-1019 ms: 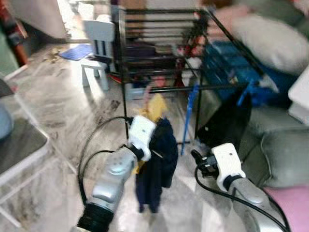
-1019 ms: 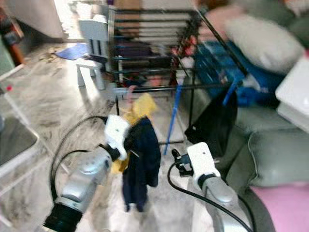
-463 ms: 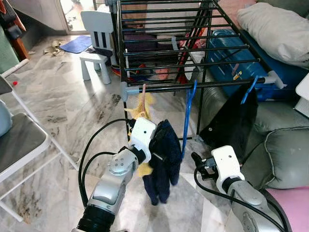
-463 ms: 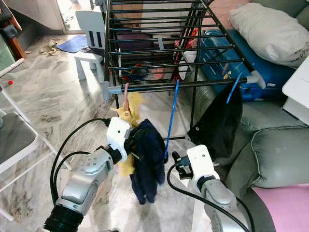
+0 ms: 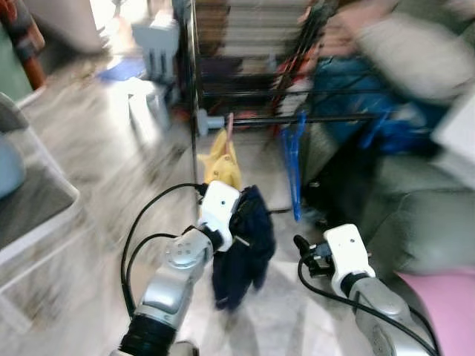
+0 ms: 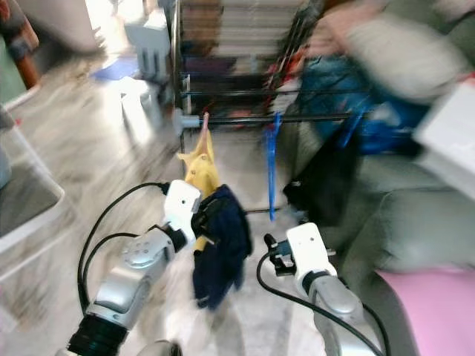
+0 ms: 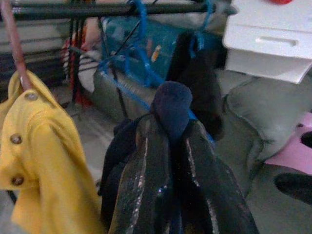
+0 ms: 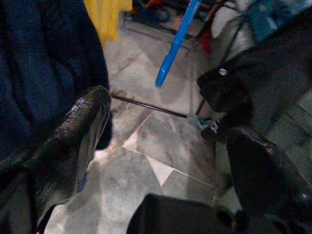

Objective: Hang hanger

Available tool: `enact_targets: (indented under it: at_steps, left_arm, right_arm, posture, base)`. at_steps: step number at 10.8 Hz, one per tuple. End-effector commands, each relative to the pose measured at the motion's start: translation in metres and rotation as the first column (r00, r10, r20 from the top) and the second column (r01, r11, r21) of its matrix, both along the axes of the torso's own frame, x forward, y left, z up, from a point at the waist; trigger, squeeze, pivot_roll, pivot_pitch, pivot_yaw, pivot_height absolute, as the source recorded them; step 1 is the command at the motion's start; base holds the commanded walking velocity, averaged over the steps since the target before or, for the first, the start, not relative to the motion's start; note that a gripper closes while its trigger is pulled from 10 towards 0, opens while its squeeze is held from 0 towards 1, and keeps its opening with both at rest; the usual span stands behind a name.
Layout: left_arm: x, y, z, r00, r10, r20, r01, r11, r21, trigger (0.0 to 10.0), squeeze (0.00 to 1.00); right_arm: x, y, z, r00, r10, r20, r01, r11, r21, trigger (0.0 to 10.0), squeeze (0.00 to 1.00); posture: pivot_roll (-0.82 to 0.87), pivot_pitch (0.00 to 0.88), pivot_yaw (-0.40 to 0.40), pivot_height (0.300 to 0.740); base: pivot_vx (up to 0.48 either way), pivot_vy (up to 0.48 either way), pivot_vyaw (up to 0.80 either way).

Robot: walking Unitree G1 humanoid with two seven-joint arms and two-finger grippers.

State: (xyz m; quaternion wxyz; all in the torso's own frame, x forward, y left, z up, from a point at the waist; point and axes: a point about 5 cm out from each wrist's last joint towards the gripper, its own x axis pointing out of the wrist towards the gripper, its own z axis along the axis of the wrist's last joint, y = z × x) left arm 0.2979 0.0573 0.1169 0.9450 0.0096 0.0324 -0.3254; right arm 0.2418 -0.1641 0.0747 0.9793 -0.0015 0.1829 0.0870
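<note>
The left pincer (image 7: 170,161) has its two fingers pressed together on a dark navy garment (image 5: 241,248), which it pinches near the top, where a bundle of the cloth stands up between the tips. The cloth hangs down freely below the grip, above the marble floor (image 5: 96,185). I judge it is held high like this so the clothes do not drag on the floor while the robot comes to the rack. The hanger itself is hard to see; thin blue lines behind the cloth in the left wrist view are those of an empty hanger on the rack.

The right pincer (image 8: 165,146) is spread wide and holds nothing. It waits low, just beside the navy garment, perhaps ready to steady it.

Ahead stands the black drying rack (image 5: 245,70), and its front rail (image 5: 297,119) is the likely place for the hook. On this rail already hang a yellow child's jacket (image 5: 221,165) on a pinkish hanger, an empty blue hanger (image 5: 295,167), and further to the right a black garment (image 5: 349,185). The navy garment is still well below the rail and not on it. So the hanging is not yet done, and the free space between the yellow jacket and the blue hanger seems the natural target.
</note>
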Motion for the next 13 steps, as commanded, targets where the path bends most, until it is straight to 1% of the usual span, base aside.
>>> enact_targets:
  at_steps: [1, 3, 5, 6, 7, 8, 9, 11, 13]
  left_arm:
    - [0.0, -0.004, 0.008, 1.0, -0.009, 0.029, 0.009, 1.0, -0.02, 10.0, 0.0]
    - [0.001, -0.005, 0.009, 1.0, -0.006, 0.031, 0.006, 1.0, -0.021, 10.0, 0.0]
    - [0.002, -0.004, 0.01, 0.999, -0.006, 0.04, 0.007, 0.999, -0.032, 10.0, 0.0]
    - [0.004, 0.001, 0.011, 0.999, 0.017, 0.05, -0.014, 0.999, -0.045, 10.0, 0.0]
    - [0.009, 0.004, 0.01, 0.998, 0.052, 0.025, -0.05, 0.997, -0.063, 10.0, 0.0]
    - [0.012, 0.006, 0.011, 0.998, 0.063, 0.012, -0.062, 0.995, -0.076, 10.0, 0.0]
    - [0.014, 0.006, 0.012, 0.998, 0.063, 0.013, -0.062, 0.995, -0.08, 10.0, 0.0]
    - [0.016, 0.0, 0.013, 0.999, 0.052, 0.009, -0.05, 0.994, -0.097, 10.0, 0.0]
    - [0.015, -0.001, 0.013, 0.999, 0.047, 0.013, -0.045, 0.994, -0.096, 10.0, 0.0]
  right_arm:
    - [0.002, -0.005, 0.001, 1.0, -0.013, -0.002, 0.013, 1.0, -0.011, 10.0, 0.0]
    - [0.003, -0.005, 0.002, 1.0, -0.014, -0.002, 0.014, 1.0, -0.012, 10.0, 0.0]
    - [0.002, -0.005, 0.003, 1.0, -0.015, 0.002, 0.015, 1.0, -0.012, 10.0, 0.0]
    - [0.001, -0.003, 0.007, 1.0, -0.021, 0.022, 0.021, 1.0, -0.012, 10.0, 0.0]
    - [0.001, -0.005, 0.014, 0.996, -0.06, 0.063, 0.061, 0.998, -0.007, 10.0, 0.0]
    - [0.0, -0.008, 0.02, 0.99, -0.098, 0.1, 0.1, 0.995, -0.013, 10.0, 0.0]
    - [-0.001, -0.009, 0.022, 0.989, -0.106, 0.105, 0.108, 0.994, -0.012, 10.0, 0.0]
    - [-0.002, -0.009, 0.021, 0.988, -0.117, 0.104, 0.119, 0.993, -0.013, 10.0, 0.0]
    - [-0.002, -0.008, 0.021, 0.988, -0.115, 0.103, 0.117, 0.993, -0.015, 10.0, 0.0]
  posture:
    - [0.0, 0.0, -0.045, 0.74]
    - [-0.01, 0.0, -0.045, 0.74]
    - [-0.01, 0.0, -0.045, 0.74]
    - [-0.01, 0.0, -0.043, 0.74]
    - [-0.01, 0.0, -0.042, 0.74]
    - [-0.01, 0.0, -0.039, 0.74]
    - [-0.02, 0.0, -0.036, 0.74]
    - [-0.02, 0.0, -0.031, 0.74]
    - [-0.02, 0.0, -0.034, 0.74]
  base:
    - [-0.285, 0.0, 0.0]
    - [-0.292, 0.0, 0.0]
    - [0.0, 0.0, 0.0]
    - [0.0, 0.0, 0.0]
    - [0.0, 0.0, 0.0]
    - [0.0, 0.0, 0.0]
    - [0.0, 0.0, 0.0]
    - [0.0, 0.48, 0.0]
    - [0.0, 0.48, 0.0]
